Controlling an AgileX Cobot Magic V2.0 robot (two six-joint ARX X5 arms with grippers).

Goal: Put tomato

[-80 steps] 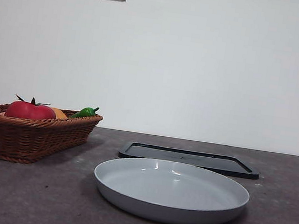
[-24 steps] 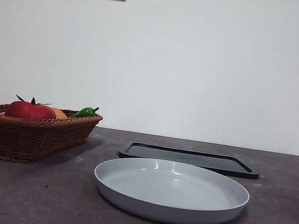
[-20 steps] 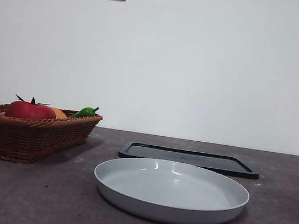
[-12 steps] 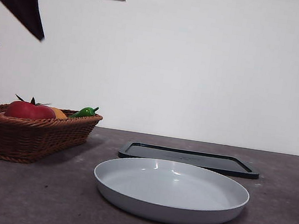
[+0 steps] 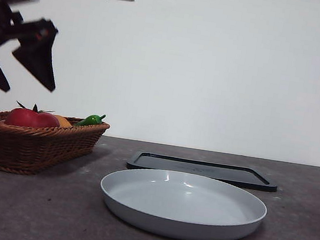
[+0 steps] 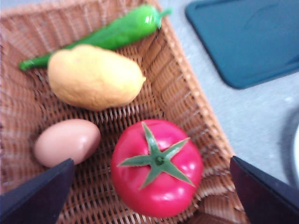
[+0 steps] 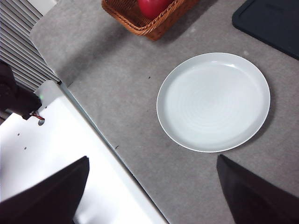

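Tomato [image 6: 156, 167]: calyx up, in wicker basket [image 6: 187, 100] beside egg [image 6: 67, 141] and lemon [image 6: 95, 76]. Left gripper [image 5: 21, 70]: nearer arm, jaws spread wide, empty, poised directly above, tomato centred between them. Right gripper [image 7: 152, 186]: parted, waiting high over grey plate [image 7: 214, 101]

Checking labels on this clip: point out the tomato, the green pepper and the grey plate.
tomato [image 6: 156, 170], left wrist view, red skin beside the calyx
green pepper [image 6: 117, 33], left wrist view, mid-body
grey plate [image 5: 183, 204], front view, inner floor
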